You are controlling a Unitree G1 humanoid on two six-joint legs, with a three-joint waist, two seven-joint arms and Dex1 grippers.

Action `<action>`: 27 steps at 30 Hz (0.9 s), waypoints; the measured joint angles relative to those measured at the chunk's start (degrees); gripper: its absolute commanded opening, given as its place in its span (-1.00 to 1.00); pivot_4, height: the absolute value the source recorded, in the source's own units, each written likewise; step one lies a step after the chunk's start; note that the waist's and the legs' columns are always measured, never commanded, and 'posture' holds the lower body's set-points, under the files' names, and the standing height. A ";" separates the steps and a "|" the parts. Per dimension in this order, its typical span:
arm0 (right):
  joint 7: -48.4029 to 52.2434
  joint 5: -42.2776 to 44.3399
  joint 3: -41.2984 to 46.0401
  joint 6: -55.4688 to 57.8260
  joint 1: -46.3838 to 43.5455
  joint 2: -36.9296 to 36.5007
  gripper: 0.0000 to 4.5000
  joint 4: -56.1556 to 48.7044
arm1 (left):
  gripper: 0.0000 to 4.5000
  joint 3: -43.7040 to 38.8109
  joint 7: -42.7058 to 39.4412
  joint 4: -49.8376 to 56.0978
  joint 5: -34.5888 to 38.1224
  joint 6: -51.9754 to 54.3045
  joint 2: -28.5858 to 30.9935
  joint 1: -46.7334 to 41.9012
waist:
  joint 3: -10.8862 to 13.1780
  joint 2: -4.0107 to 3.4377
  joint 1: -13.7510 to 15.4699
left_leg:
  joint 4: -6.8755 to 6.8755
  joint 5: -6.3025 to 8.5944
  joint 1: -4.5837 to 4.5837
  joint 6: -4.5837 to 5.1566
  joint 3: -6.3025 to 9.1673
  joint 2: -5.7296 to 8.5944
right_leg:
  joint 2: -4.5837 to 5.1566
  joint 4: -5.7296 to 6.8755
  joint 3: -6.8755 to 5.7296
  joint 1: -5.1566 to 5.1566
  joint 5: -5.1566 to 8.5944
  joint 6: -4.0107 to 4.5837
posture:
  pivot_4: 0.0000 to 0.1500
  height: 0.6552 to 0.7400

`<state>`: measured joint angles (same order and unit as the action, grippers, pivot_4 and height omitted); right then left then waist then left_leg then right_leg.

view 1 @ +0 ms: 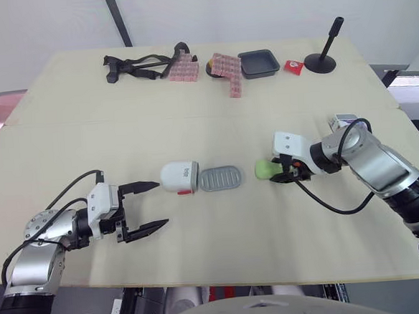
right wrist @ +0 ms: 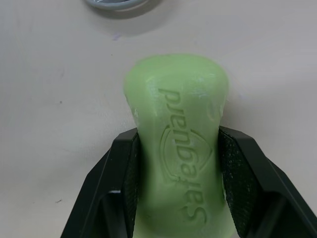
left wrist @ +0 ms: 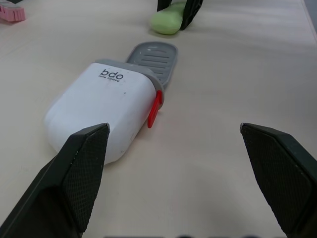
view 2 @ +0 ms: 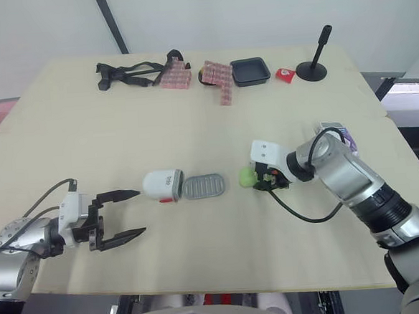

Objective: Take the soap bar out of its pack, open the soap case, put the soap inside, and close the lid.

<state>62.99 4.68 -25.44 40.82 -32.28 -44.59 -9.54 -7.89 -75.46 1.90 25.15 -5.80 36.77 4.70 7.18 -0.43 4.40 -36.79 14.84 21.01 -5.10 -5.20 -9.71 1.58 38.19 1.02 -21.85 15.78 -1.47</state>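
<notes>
Placement step: soap bar (right wrist: 176, 148) is clamped by right gripper (view 1: 274, 172); left gripper (view 1: 162, 202) is spread, empty. Bar must be lowered onto grey tray (view 1: 222, 177).

our left arm (view 1: 31, 264) silver, lower left | right arm (view 1: 380, 165) silver | wrist blocks (view 1: 101, 202) white | fingers (left wrist: 79, 173) black, textured | cables (view 1: 341, 212) black

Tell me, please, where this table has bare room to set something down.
Free: the wide band of table between the far row and the soap case; also the near strip between left gripper and right gripper. Crowded: the far edge with pink packs, black tray and stand, and around the soap.
</notes>
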 measured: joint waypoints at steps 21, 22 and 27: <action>-1.82 -0.62 -6.73 -3.14 -10.28 17.45 -0.20 0.77 | 1.00 -0.05 0.78 -2.97 -0.06 -0.14 0.76 -2.05 | 0.00 0.00 -0.34 | 0.00 -0.06 -0.25 -0.10 -0.02 -0.09 | -0.12 0.18 0.01 -0.13 0.01 0.01 | 1.00 1.00; -2.02 -0.89 -6.99 -3.25 -10.59 17.92 -0.20 1.22 | 1.00 -0.05 0.93 -2.97 -0.06 -0.13 0.75 -2.17 | 0.00 0.00 -0.35 | 0.00 -0.06 -0.26 -0.10 -0.02 -0.09 | -0.12 0.19 0.01 -0.12 0.01 0.01 | 1.00 1.00; -1.79 -1.81 -8.11 -3.94 -10.83 18.55 -0.20 2.73 | 1.00 -0.05 1.25 -2.97 -0.04 -0.12 0.76 -2.47 | 0.00 0.01 -0.36 | 0.00 -0.06 -0.25 -0.10 -0.02 -0.09 | -0.13 0.19 0.01 -0.12 0.01 0.01 | 1.00 1.00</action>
<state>61.21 2.88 -33.54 36.88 -43.11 -26.04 -6.81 -7.94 -74.20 -1.07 25.11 -5.93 37.53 2.23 7.17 -0.42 4.03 -36.79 14.77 20.76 -5.21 -5.22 -9.80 1.44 38.37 1.03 -21.97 15.79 -1.45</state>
